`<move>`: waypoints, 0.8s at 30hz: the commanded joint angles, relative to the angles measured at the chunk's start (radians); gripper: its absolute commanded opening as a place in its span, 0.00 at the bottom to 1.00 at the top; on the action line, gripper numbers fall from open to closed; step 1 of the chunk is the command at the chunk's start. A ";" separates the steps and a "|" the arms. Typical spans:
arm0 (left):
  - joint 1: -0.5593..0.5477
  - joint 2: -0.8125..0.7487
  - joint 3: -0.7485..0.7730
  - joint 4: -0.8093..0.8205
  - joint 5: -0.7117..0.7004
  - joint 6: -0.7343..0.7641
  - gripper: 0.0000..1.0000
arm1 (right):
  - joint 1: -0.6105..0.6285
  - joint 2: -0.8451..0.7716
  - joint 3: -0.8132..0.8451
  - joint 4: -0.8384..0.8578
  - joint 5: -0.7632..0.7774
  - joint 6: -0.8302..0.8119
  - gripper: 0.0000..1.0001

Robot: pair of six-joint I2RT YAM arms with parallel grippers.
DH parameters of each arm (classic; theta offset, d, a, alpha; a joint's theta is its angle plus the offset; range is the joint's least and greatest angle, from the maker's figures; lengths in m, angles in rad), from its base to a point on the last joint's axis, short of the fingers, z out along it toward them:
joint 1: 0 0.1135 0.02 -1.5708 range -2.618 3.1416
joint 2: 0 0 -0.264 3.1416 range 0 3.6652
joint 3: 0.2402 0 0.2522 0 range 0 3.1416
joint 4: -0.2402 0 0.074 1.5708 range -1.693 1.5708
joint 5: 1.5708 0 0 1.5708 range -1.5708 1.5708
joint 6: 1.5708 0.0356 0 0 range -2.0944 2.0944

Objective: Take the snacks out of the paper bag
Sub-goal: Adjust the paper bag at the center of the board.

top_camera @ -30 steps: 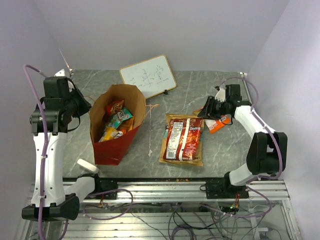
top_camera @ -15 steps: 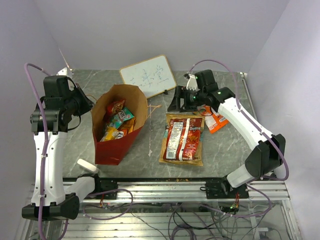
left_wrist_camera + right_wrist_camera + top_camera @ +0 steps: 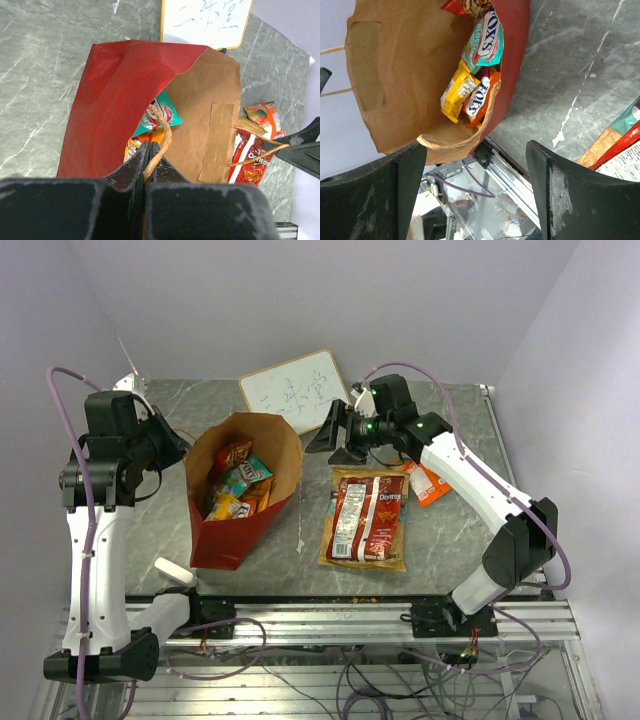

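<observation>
The paper bag (image 3: 228,530) stands at the left of the table, red outside, brown inside, mouth open upward. My left gripper (image 3: 172,446) is shut on its loop handle (image 3: 163,134) at the left rim; the gripper also shows in the left wrist view (image 3: 149,149). Inside lie several snacks: a red packet (image 3: 232,453), a teal FOX'S packet (image 3: 485,42), a yellow packet (image 3: 455,93) and an orange FOX'S packet (image 3: 479,100). My right gripper (image 3: 326,438) is open and empty, just right of the bag's mouth and facing it, and shows in the right wrist view (image 3: 476,155).
A large red Doritos bag (image 3: 367,517) lies flat right of the paper bag. A small orange packet (image 3: 432,483) lies further right. A white framed writing board (image 3: 296,392) leans at the back. The second bag handle (image 3: 250,145) sticks out toward the Doritos bag.
My right arm has swung left from beside the orange packet to the bag's mouth, gripper open. The bag's mouth has opened slightly wider. The left arm has stayed put.
</observation>
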 commanded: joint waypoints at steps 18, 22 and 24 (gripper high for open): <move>0.002 -0.048 -0.001 -0.035 -0.039 -0.008 0.07 | 0.003 0.066 0.129 -0.213 0.077 -0.163 0.82; 0.000 -0.052 -0.035 -0.065 -0.049 -0.045 0.07 | 0.089 0.122 0.097 -0.219 0.110 -0.156 0.80; -0.003 -0.067 -0.065 -0.045 -0.051 -0.053 0.07 | 0.128 0.142 0.100 -0.224 0.171 -0.163 0.76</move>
